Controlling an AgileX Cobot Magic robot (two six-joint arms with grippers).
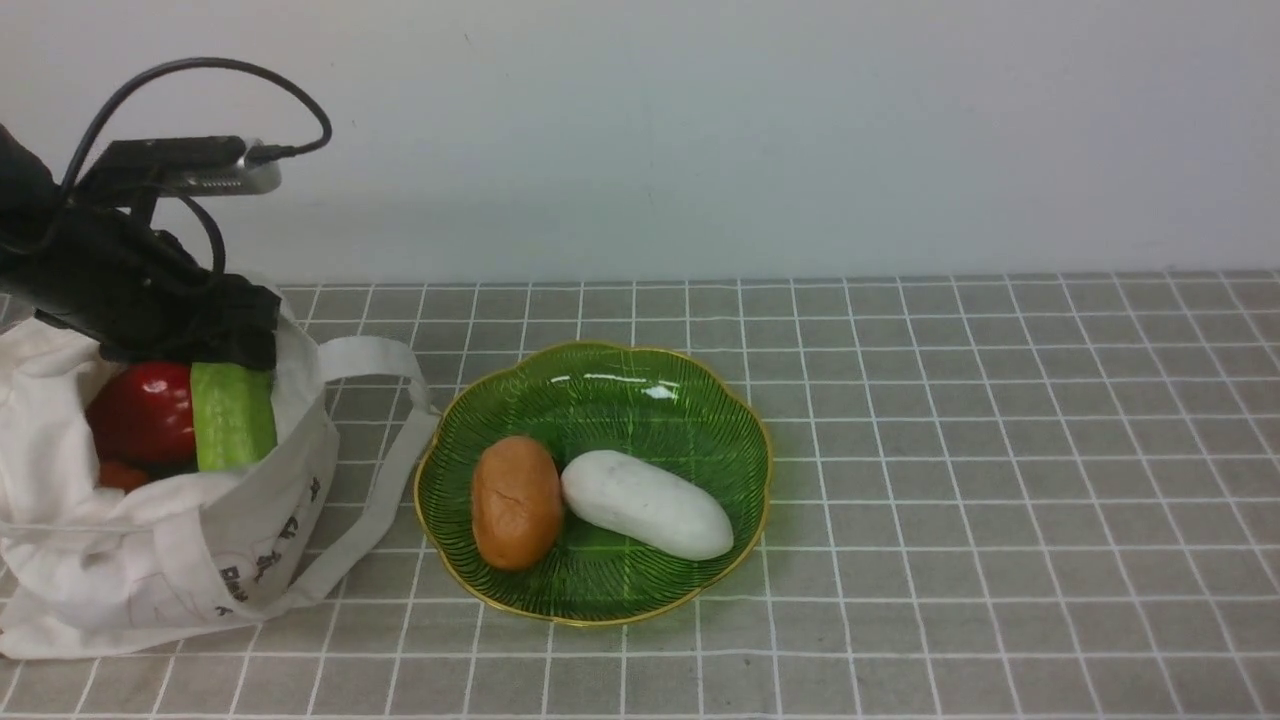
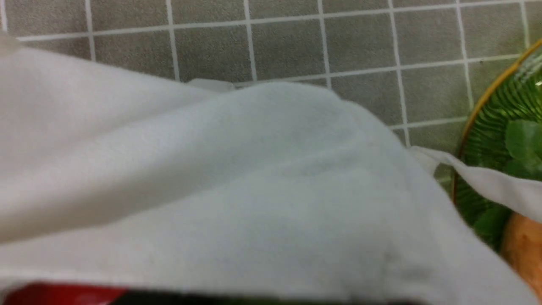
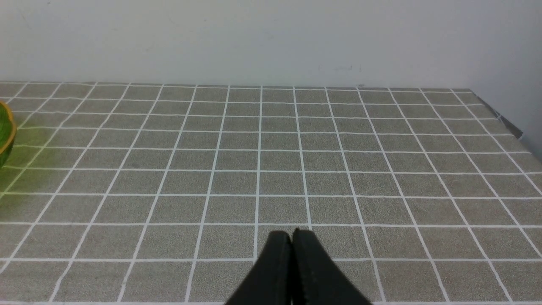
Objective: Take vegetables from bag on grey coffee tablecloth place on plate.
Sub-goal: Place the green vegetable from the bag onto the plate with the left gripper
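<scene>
The left gripper (image 1: pixel 232 342) hangs at the mouth of the cream canvas tote bag (image 1: pixel 140 560) on the left. It is directly over a light-green ridged gourd (image 1: pixel 233 418) beside a glossy red pepper (image 1: pixel 145 410), and I cannot tell whether it grips. The right gripper (image 3: pixel 292 239) has its jaws pressed together. The green gold-rimmed glass plate (image 1: pixel 650 410) sits just right of the bag.

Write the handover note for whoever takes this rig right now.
Left gripper: at the mouth of the bag, right above the green gourd; jaws hidden, grip unclear.
Right gripper: jaws shut, empty, over the tablecloth.
Done: orange-brown piece and white vegetable lie touching on the plate.
To do: gourd, red pepper and an orange piece are in the bag.
</scene>
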